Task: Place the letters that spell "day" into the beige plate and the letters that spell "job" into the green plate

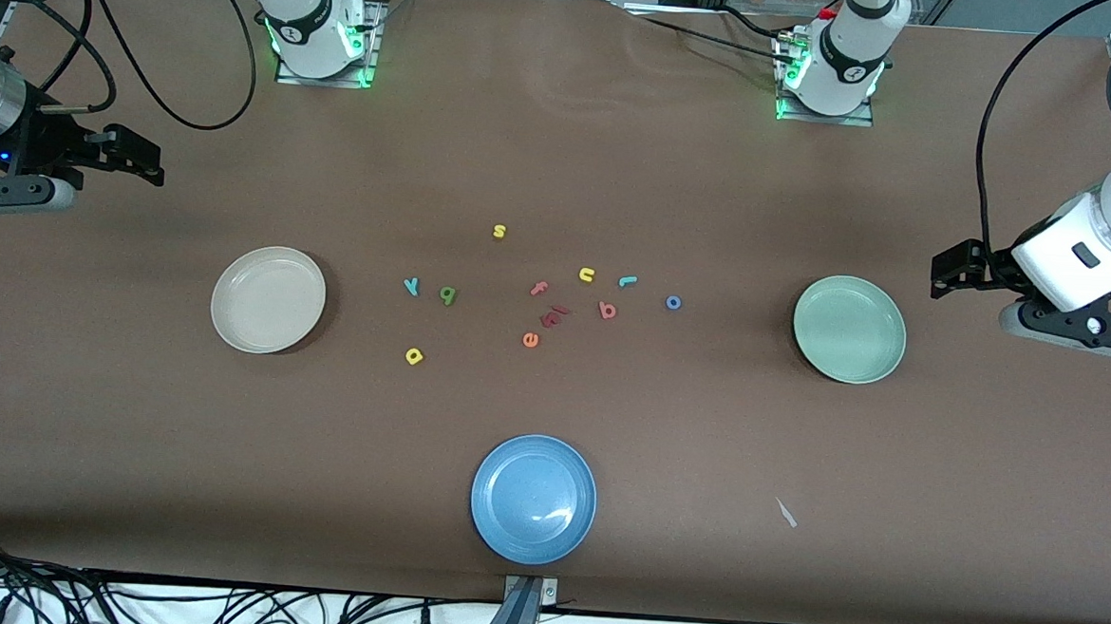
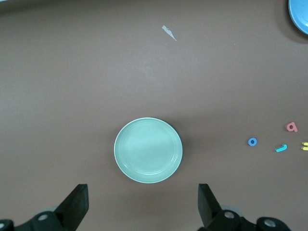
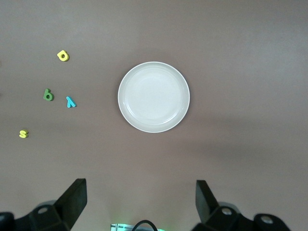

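Observation:
The empty beige plate (image 1: 268, 299) (image 3: 154, 96) lies toward the right arm's end, the empty green plate (image 1: 849, 329) (image 2: 148, 157) toward the left arm's end. Between them lie the teal "y" (image 1: 411, 286), green "b" (image 1: 447, 295) and yellow "d" (image 1: 413, 356), then the teal "j" (image 1: 627, 281), coral "a" (image 1: 607, 309) and blue "o" (image 1: 673, 302). My right gripper (image 1: 145, 163) (image 3: 139, 202) hangs open beside the beige plate, holding nothing. Beside the green plate, my left gripper (image 1: 944, 273) (image 2: 143, 204) is open and holds nothing.
A blue plate (image 1: 533, 498) sits near the front edge. Other letters lie among the task's: yellow "s" (image 1: 499, 231), yellow "n" (image 1: 586, 275), coral "f" (image 1: 540, 288), orange "e" (image 1: 530, 339) and a dark red piece (image 1: 555, 317). A white scrap (image 1: 786, 512) lies beside the blue plate.

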You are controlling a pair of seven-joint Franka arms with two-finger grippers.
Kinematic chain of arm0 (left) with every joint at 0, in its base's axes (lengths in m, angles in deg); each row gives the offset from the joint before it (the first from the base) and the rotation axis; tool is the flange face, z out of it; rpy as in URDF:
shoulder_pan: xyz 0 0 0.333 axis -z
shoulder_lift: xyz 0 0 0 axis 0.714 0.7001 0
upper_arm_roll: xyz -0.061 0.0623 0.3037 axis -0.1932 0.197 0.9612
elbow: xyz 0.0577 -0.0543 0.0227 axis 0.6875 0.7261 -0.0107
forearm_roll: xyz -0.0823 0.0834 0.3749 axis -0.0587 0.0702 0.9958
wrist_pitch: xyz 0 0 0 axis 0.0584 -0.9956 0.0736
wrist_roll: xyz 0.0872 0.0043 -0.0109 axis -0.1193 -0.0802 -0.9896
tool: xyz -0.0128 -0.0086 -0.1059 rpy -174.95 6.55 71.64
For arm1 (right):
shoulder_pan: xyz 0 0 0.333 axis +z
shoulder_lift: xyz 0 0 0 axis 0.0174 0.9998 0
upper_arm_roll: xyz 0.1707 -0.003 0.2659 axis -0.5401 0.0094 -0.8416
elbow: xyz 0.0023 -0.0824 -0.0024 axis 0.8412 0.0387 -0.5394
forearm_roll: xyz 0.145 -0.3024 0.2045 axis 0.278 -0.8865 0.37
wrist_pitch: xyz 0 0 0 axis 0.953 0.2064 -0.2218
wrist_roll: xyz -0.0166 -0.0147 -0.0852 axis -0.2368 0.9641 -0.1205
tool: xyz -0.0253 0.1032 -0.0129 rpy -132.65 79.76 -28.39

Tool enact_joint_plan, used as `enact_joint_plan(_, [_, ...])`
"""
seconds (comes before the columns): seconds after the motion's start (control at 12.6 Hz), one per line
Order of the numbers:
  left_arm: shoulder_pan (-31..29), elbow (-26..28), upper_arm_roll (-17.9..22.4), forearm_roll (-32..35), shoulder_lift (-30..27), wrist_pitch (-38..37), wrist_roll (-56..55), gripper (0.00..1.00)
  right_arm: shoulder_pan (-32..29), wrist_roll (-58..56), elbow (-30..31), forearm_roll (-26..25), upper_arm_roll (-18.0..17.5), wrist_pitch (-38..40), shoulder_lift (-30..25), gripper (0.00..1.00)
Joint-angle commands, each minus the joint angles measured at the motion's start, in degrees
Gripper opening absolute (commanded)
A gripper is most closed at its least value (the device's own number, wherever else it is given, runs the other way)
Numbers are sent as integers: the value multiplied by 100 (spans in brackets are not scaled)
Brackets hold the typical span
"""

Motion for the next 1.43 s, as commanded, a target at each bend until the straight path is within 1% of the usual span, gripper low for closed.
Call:
enact_joint_plan(0.0, [22,-81,-3,93,18,-58,65,100,-50,1,-72,-69,-66,89,17,100])
enact_joint_plan(1.35, [22,-81,-3,93,18,-58,91,100,-41,27,15,-25,-92,89,-35,100])
